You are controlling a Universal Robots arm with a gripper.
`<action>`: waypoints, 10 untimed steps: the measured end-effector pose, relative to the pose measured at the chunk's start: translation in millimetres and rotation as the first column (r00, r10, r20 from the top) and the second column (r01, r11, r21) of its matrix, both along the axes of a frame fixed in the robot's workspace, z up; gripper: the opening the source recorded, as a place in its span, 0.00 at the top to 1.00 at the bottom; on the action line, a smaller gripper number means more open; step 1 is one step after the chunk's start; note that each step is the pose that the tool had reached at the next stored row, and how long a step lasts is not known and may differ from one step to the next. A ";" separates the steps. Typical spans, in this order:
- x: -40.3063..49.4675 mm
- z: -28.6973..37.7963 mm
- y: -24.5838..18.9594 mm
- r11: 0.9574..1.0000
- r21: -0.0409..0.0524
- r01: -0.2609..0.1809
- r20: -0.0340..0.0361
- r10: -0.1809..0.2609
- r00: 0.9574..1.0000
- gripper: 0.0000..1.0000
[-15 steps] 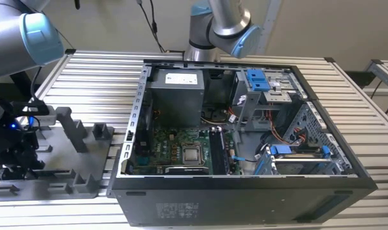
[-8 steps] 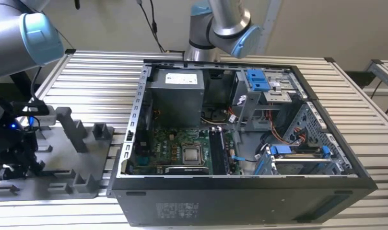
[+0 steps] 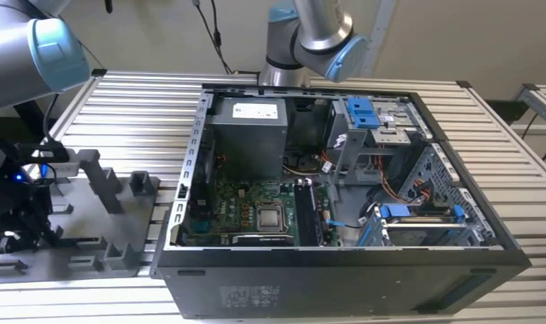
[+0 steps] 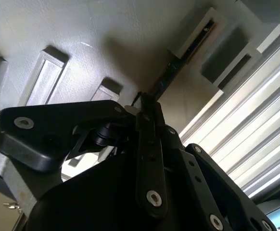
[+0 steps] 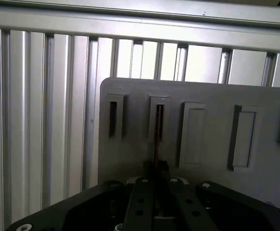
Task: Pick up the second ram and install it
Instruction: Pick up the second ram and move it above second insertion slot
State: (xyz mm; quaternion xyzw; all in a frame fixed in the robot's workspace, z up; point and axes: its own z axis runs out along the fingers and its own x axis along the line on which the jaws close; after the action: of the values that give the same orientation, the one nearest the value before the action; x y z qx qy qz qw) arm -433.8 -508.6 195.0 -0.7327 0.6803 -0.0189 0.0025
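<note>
Black gripper (image 5: 157, 166) links converge with the fingers drawn almost together, pinching the thin edge of the second ram (image 5: 158, 134). The ram stands edge-on in a narrow slot of the grey holder plate (image 5: 212, 91). The plate lies on the slatted metal table (image 3: 138, 101) at the exterior view's left, just beside the open computer case (image 3: 345, 283) and apart from its green board (image 3: 232, 209).

On the tabletop (image 3: 146, 108), the case (image 3: 345, 283) lies at the exterior view's right, with the board (image 3: 246, 216) on its floor and the power supply (image 3: 248, 135) behind the board, while the fixture (image 3: 75, 264) sits just beside the case at the left, the ram (image 5: 158, 126) standing in one slot under the hand (image 5: 157, 168).
</note>
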 end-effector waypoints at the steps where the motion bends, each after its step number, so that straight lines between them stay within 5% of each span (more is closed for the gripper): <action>1: 0.0 0.0 0.0 1.000 0.000 0.000 0.000 0.000 1.000 0.85; 10: 0.0 0.0 0.0 1.000 0.000 0.000 0.000 0.000 1.000 0.86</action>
State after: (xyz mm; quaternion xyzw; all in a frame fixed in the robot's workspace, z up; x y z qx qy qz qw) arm -433.8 -508.6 194.9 -0.7327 0.6803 -0.0190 0.0026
